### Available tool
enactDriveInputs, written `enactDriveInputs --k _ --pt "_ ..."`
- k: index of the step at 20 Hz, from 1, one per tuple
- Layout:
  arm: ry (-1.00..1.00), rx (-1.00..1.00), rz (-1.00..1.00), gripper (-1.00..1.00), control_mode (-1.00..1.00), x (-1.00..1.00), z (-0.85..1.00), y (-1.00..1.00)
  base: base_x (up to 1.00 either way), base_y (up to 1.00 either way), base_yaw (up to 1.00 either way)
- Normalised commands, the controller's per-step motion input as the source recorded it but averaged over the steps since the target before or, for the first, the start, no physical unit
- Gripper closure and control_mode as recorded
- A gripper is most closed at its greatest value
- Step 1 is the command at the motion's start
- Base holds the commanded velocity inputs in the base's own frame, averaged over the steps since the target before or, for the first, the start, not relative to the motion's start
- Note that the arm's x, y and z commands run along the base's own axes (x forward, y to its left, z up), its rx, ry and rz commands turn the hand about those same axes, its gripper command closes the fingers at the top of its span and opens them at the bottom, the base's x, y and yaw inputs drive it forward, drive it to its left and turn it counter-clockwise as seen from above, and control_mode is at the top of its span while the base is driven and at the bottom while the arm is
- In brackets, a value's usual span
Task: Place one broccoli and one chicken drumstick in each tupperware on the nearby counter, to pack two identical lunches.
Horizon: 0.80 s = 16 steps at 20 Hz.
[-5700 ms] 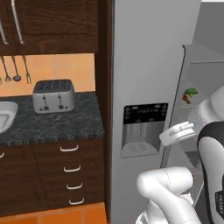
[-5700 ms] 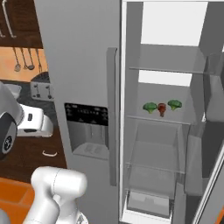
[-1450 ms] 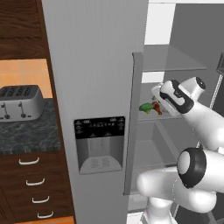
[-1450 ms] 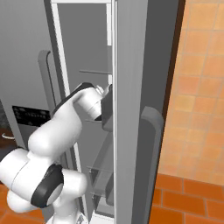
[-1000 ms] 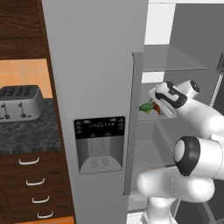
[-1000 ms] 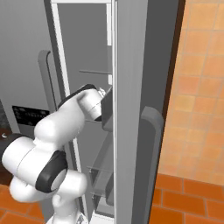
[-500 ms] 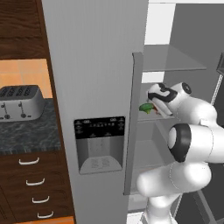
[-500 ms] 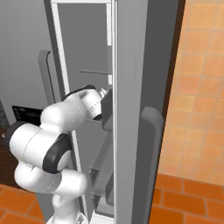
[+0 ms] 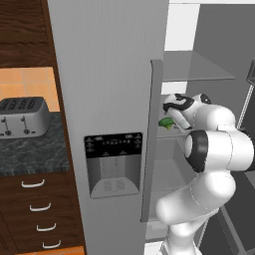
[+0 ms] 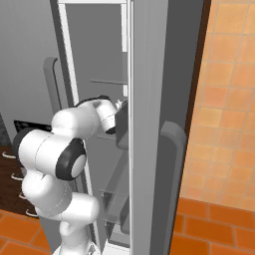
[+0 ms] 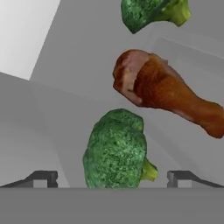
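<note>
Speckled dark stone of the bench point(image 9: 30, 149) lies at the far left of the left base view, carrying a silver toaster point(image 9: 22, 117); no tub can be seen on the stretch that shows. To its right stands the closed grey fridge door point(image 9: 109, 99) with its dispenser panel point(image 9: 113, 164), and past that door's edge the arm reaches into the open compartment. Over the last second the wrist has pushed further in along the shelf point(image 9: 167, 137), so the end effector point(image 11: 111, 177) now sits closer to the food but still short of it.

In the hand view, going left to right, the nearest broccoli point(image 11: 116, 151) lies on the shelf between the two widely spread fingertips point(image 11: 41, 178), not yet touched by either. Just beyond it and to the right is a chicken drumstick point(image 11: 164, 94), its tapered end pointing right, and a second broccoli floret point(image 11: 151, 13) sits at the top edge. Nothing is held.

The approach looks still under way: moving in on the near floret seems the step in hand. Packing has not visibly begun.
</note>
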Motion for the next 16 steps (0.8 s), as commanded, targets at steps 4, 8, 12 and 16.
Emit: enactDriveInputs --k 4,8,12,16 --pt "0.00 0.04 0.00 -1.00 -1.00 0.06 -0.15 0.00 0.00 0.00 0.00" --pt "0.00 0.02 0.00 -1.00 -1.00 0.22 -0.19 0.00 0.00 0.00 0.00" --pt "0.00 0.00 0.00 -1.00 -1.00 0.21 -0.22 0.00 0.00 0.00 0.00" --pt "0.00 0.00 0.00 1.00 -1.00 0.30 -0.34 0.00 0.00 0.00 0.00"
